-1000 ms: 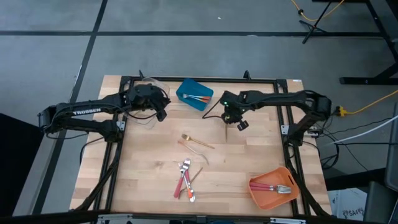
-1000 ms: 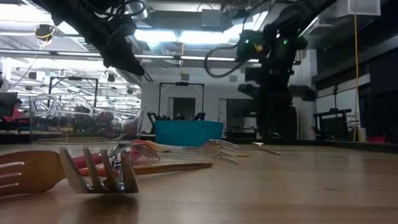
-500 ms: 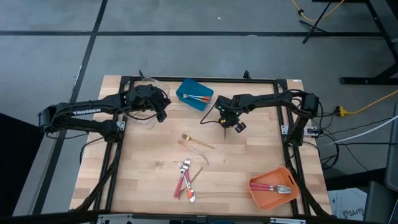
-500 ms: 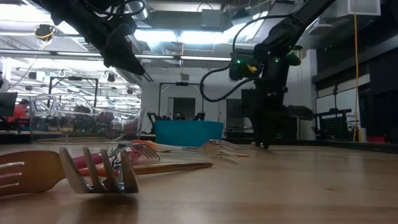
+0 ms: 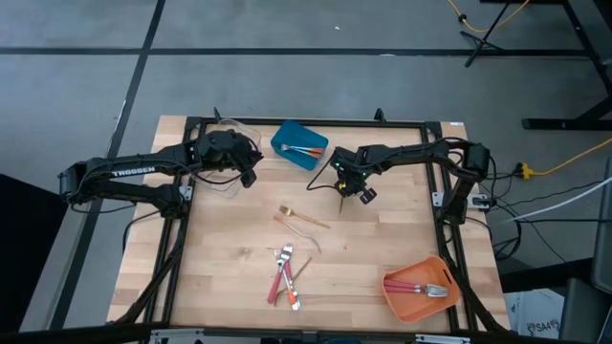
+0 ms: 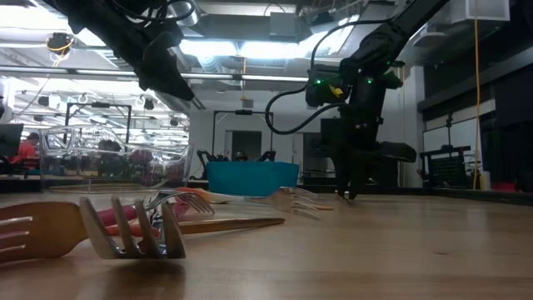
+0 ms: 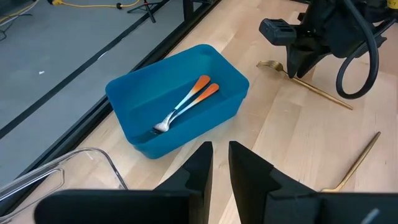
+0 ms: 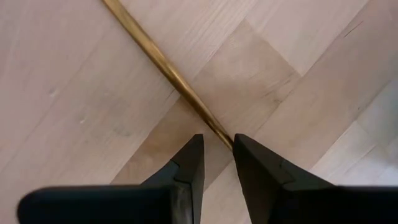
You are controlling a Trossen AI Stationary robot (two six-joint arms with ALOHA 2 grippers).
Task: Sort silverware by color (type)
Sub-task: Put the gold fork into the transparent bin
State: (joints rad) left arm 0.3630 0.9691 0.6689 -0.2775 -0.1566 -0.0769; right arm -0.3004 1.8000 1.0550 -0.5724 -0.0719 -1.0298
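Two arms in play; only the right one is down at the work.

Right gripper (image 8: 217, 140): tips at the surface (image 5: 382, 239), just in front of the blue bin (image 5: 283, 133) and toward the middle. Jaws are narrow and straddle the thin end of a gold fork (image 7: 323, 93) that lies flat on the wood. The gap is wider than the shaft, so it isn't pinched.

Left gripper (image 7: 219, 146): hangs above the surface at the back left, next to the clear bin (image 5: 229, 127), pointing toward the blue bin. Jaws are at a narrow slit, nothing between them.

Silverware positions:
- Blue bin, back centre: two orange-handled pieces (image 7: 186, 102) side by side, heads toward one corner.
- Orange bin (image 5: 394, 298), front right corner: red/pink-handled pieces (image 5: 421, 287) lying across it. I can't get a count from above.
- Second gold fork (image 5: 304, 219), loose near the middle of the surface, well apart from both bins.
- Front centre: a small heap of red-handled pieces with silver heads (image 5: 283, 277), overlapping each other.
- One slim gold utensil (image 5: 302, 268), angled just beside that heap on its right.

The low view shows fork tines from the heap close to the lens. The right arm's tip meets the wood farther back.
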